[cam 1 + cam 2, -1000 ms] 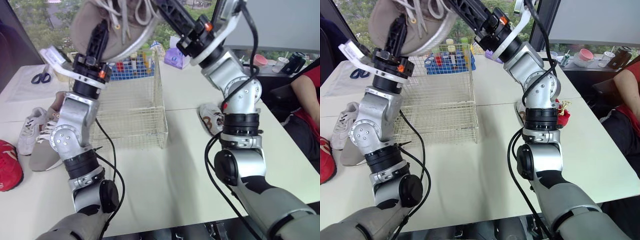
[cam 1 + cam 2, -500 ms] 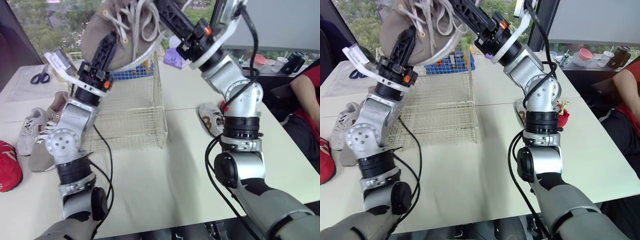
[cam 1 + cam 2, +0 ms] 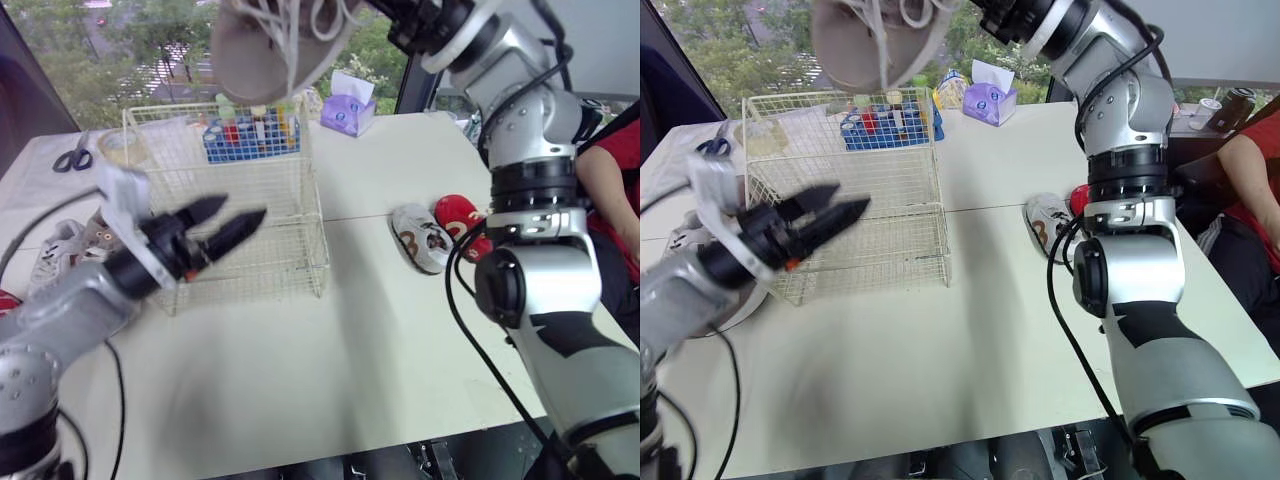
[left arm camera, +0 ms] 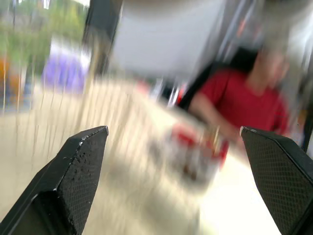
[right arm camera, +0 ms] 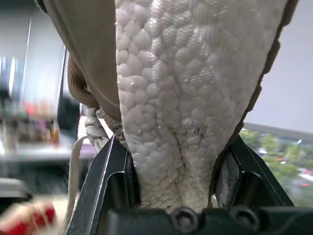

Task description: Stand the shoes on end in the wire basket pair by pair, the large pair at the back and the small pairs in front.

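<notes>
Above the wire basket [image 3: 280, 165], the tan shoe [image 3: 262, 55] is pinched between right jaws; left jaws gape.

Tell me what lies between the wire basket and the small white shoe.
Nothing: in the left eye view, bare table separates the wire basket from the small white shoe.

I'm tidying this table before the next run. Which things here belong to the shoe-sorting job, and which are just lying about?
Part of the job: wire basket; large tan shoe, held aloft; small white shoe; small red shoe; grey shoes.

Lying about: scissors; tissue box; blue tray of bottles.
</notes>
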